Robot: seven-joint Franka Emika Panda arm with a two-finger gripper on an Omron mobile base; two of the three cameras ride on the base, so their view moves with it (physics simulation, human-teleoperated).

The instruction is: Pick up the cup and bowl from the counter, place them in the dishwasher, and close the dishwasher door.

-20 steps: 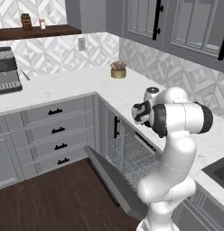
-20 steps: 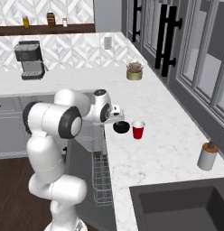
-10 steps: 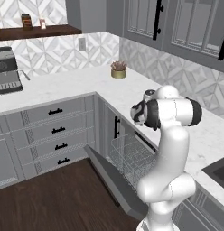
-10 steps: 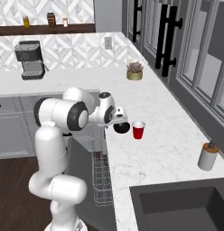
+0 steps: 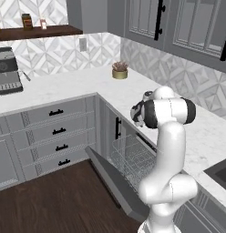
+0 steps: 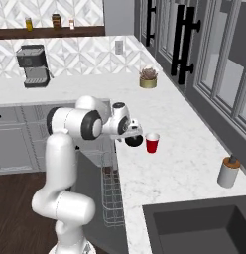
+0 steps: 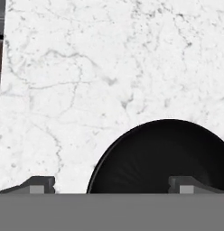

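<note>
Already your claw (image 7: 111, 185) hung over the worktop (image 7: 109, 67) with its fingers spread wide and nothing between them, looking straight down. In the hand view the bowl (image 7: 163, 158) lay partly under it: one fingertip (image 7: 188, 184) stood over the black inside of the bowl, the other (image 7: 39, 184) over bare marble beyond its rim, so the rim fell between the two. That was the relation your next move hung on, as I judge it: the bowl's centre lay off toward the right of that view, and a straight descent would have straddled one wall of the bowl, not the whole dish. From the right base camera, the bowl (image 6: 133, 141) sat near the worktop's front edge, just under the claw (image 6: 134, 132), with the cup (image 6: 152, 143) upright just beside it on the far side from the arm. Below, the dishwasher door (image 5: 117, 182) hung open and the dishwasher (image 5: 133, 157) showed its wire rack, so both pieces were yet to be loaded.
</note>
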